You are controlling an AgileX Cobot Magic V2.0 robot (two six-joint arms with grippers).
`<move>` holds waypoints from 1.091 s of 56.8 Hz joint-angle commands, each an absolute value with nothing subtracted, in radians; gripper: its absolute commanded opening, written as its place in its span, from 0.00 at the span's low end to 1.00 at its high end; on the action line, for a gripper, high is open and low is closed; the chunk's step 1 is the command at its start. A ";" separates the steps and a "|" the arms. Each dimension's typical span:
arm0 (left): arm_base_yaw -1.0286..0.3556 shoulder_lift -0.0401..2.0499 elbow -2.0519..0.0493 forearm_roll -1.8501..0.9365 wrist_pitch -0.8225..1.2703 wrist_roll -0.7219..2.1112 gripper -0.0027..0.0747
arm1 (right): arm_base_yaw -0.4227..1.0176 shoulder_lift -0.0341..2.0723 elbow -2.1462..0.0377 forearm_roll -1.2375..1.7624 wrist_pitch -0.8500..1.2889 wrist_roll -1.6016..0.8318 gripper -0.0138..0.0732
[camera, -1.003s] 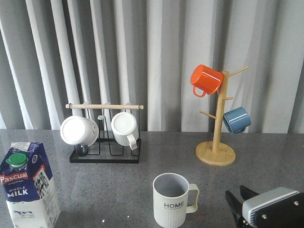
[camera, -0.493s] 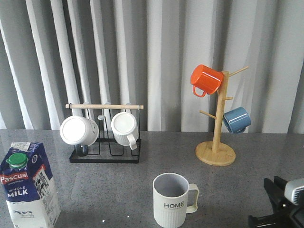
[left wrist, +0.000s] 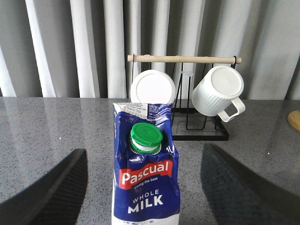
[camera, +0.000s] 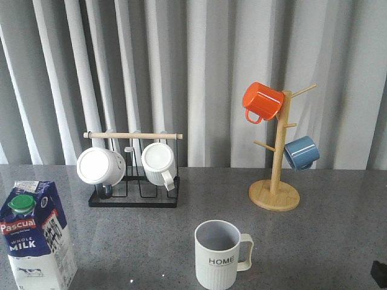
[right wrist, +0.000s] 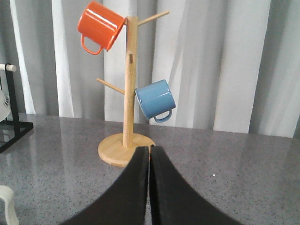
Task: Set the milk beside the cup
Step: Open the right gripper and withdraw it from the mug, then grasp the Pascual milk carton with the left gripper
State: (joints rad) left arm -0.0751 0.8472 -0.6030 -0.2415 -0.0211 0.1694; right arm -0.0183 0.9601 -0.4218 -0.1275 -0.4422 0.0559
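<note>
Front view: milk [camera: 35, 238] carton stands upright at the near left of the table [camera: 314, 235], red "Pascual" label, white "WHOLE MILK" under a green cap [camera: 22, 202]. Cup [camera: 219, 255] reads "HOME" in black, near centre, handle to the right, well apart from the milk. Behind: black rack [camera: 134, 175] with two white ribbed mugs [camera: 101, 166], wooden mug tree [camera: 275, 175] with orange mug [camera: 262, 101] and blue mug [camera: 301, 152].

My left gripper [left wrist: 140, 187] faces the carton head-on, partly open, holding nothing; its blurred fingers [left wrist: 51, 187] sit either side of the carton with clear gaps, no contact. Small print under "Pascual" is too small to read.

My right gripper [right wrist: 149, 187] is closed, fingers together, empty, pointing toward the mug tree base. Front view shows only a dark sliver at the lower right corner.
</note>
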 commanded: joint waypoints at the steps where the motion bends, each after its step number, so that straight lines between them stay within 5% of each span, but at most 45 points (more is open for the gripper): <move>1: -0.081 0.846 -0.637 -0.249 -0.093 0.161 0.66 | -0.026 0.945 -0.448 -0.139 -0.485 0.061 0.15; 62: -0.080 0.846 -0.637 -0.249 -0.093 0.164 0.66 | -0.025 0.945 -0.448 -0.130 -0.528 0.067 0.15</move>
